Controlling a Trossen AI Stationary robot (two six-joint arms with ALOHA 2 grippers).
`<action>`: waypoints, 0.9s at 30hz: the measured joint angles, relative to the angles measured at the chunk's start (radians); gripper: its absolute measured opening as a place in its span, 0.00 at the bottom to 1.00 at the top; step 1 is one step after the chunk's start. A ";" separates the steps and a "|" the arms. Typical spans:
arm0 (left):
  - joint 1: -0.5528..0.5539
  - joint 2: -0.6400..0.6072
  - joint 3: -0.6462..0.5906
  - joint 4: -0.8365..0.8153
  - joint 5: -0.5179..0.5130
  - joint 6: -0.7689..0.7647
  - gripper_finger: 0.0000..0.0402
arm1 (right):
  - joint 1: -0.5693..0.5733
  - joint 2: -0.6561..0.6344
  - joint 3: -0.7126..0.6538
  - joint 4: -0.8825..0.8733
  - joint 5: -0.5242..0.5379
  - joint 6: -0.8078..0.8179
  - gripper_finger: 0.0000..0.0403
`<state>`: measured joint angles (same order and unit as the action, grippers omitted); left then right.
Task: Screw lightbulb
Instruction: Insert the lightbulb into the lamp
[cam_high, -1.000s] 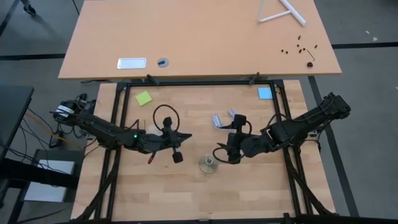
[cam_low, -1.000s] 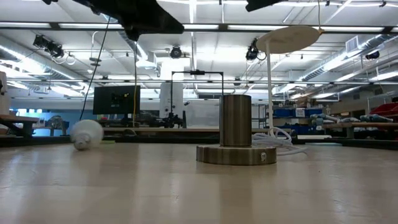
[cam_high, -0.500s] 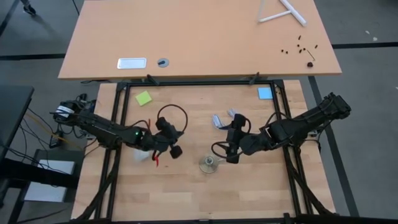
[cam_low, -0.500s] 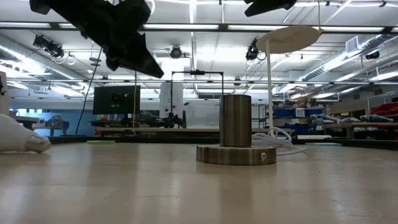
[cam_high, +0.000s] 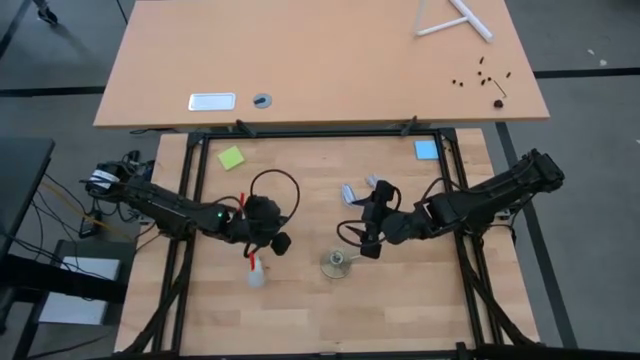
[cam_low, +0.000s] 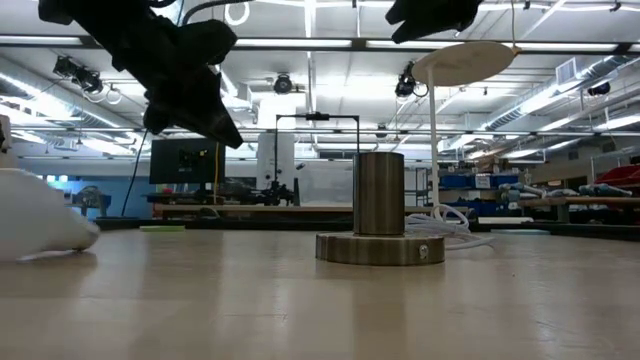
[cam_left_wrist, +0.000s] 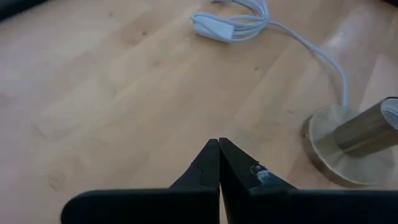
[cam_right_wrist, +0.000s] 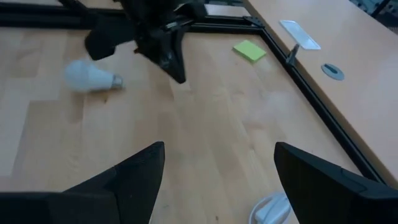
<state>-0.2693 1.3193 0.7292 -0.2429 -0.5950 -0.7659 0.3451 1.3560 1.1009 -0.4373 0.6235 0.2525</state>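
High view first: I see the lightbulb (cam_high: 256, 273) lying loose on the tabletop (cam_high: 400, 310), left of centre and toward the near edge, held by neither arm. My left claw (cam_high: 280, 243) hangs just above and beside it, fingers pressed together on nothing; the left wrist view shows the two tips meeting. My right claw (cam_high: 364, 243) sits right of centre with its fingers spread wide and empty, hovering near the metal socket (cam_high: 335, 264), which stands upright on its round base. The socket's white cord (cam_high: 356, 192) lies bundled farther back. Low view catches the lightbulb (cam_low: 40, 215) at the left edge.
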 joint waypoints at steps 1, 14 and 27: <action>-0.002 0.000 0.000 -0.001 0.007 -0.009 0.01 | -0.002 0.000 -0.006 -0.001 0.000 0.007 0.77; -0.097 0.000 0.000 0.005 -0.040 0.145 0.01 | -0.003 0.000 -0.050 0.064 0.000 -0.045 0.77; -0.053 0.039 0.000 -0.006 0.124 0.237 0.22 | -0.002 0.000 -0.050 0.080 -0.049 -0.074 0.77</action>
<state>-0.3224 1.3588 0.7292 -0.2485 -0.4711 -0.5289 0.3435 1.3563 1.0504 -0.3577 0.5743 0.1785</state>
